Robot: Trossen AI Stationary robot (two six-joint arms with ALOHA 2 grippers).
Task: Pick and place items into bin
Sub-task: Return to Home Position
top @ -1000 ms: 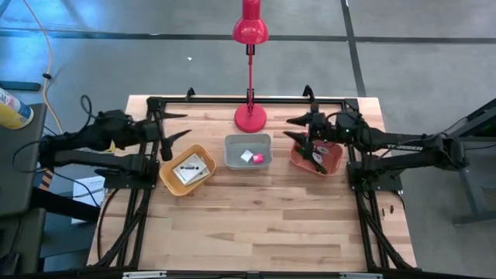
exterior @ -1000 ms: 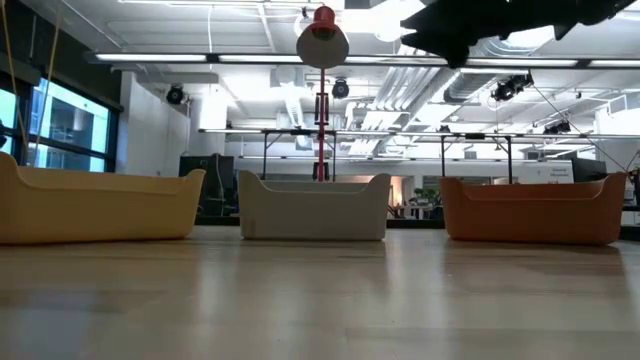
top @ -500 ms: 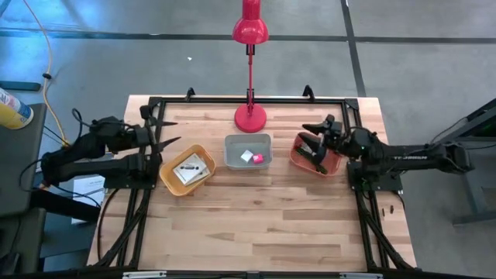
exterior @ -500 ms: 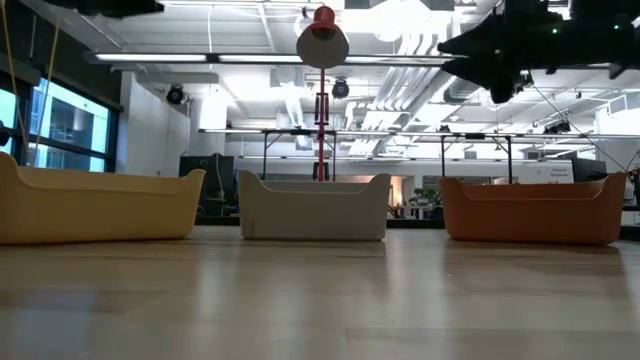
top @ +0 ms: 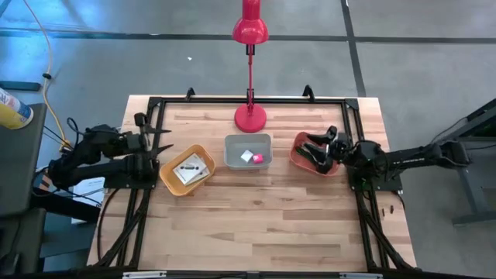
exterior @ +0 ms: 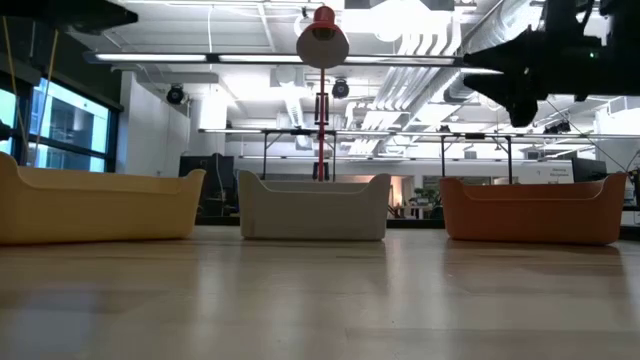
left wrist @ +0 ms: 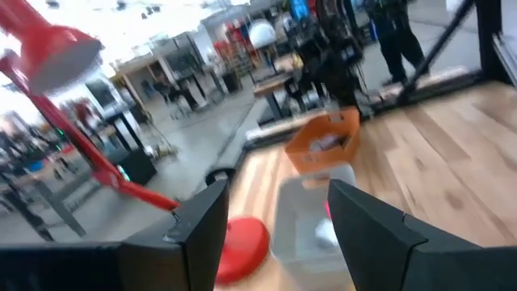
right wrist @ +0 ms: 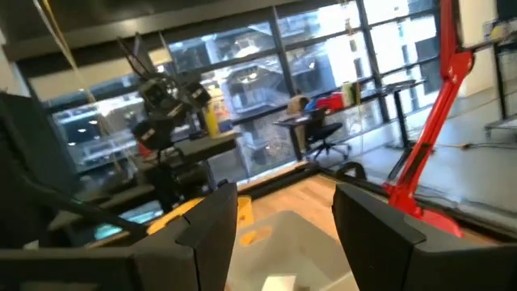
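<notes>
Writing: the black print on the white cards point(top: 190, 168) is too small to read, and no brand or label is showing legibly anywhere else.

Left gripper point(top: 166, 139): it is hanging over the table's left edge with its fingers spread and nothing between them. The yellow bin point(exterior: 95, 205) is sitting just beside it, toward the table's middle, and the white cards are lying inside that bin.

Right gripper point(top: 306, 146): it is hovering above the orange bin point(exterior: 535, 212), its fingers parted and holding nothing. The dark contents directly under it cannot be made out.

Between the two grippers the grey bin point(exterior: 313, 207) is standing, apart from both. A white cube point(top: 246, 156) and a pink cube point(top: 260, 159) are lying in it, touching or nearly so.

Surface: the table point(top: 256, 225) is pale wooden planking inside a black frame. A red lamp point(top: 250, 118) is standing on its base beyond the grey bin, roughly midway between the grippers.

Room: the floor point(top: 403, 46) is grey with dark seams. A yellow bottle point(top: 12, 108) is resting on a dark stand off behind the left gripper, and a yellow cable point(top: 44, 48) is trailing nearby. The low view is showing a workshop with ceiling light strips, ducts, black-framed benches and a window.
</notes>
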